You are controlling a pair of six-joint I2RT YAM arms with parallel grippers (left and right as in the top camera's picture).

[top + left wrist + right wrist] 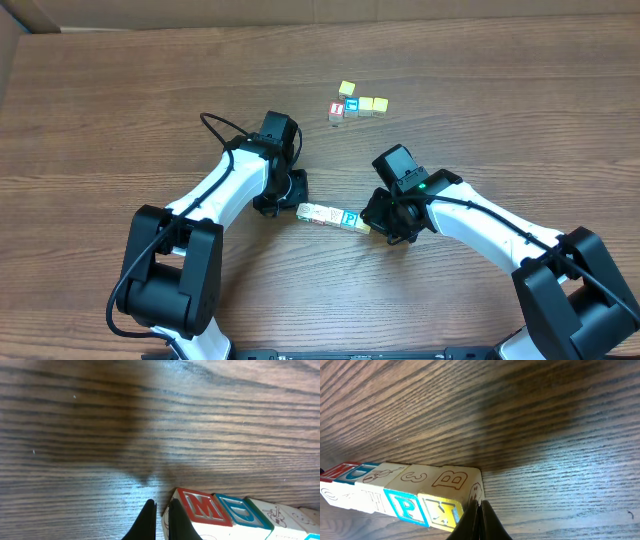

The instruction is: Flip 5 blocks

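Several wooden alphabet blocks (333, 216) lie end to end in one row on the table. My left gripper (294, 203) is shut and empty at the row's left end. In the left wrist view its fingertips (159, 512) rest against the end block with a red "M" (202, 507), and a blue-lettered block (241, 511) follows it. My right gripper (376, 224) is shut and empty at the other end. In the right wrist view its tips (479, 506) press the end face of the block with "B" on top and a yellow side (442, 510), next to the blue "P" block (405, 506).
At the back of the table a second short row of cubes (358, 106) starts with a red "I" cube (337, 110), and one yellow cube (346, 88) sits just behind it. The table's back edge (300, 28) runs along the top.
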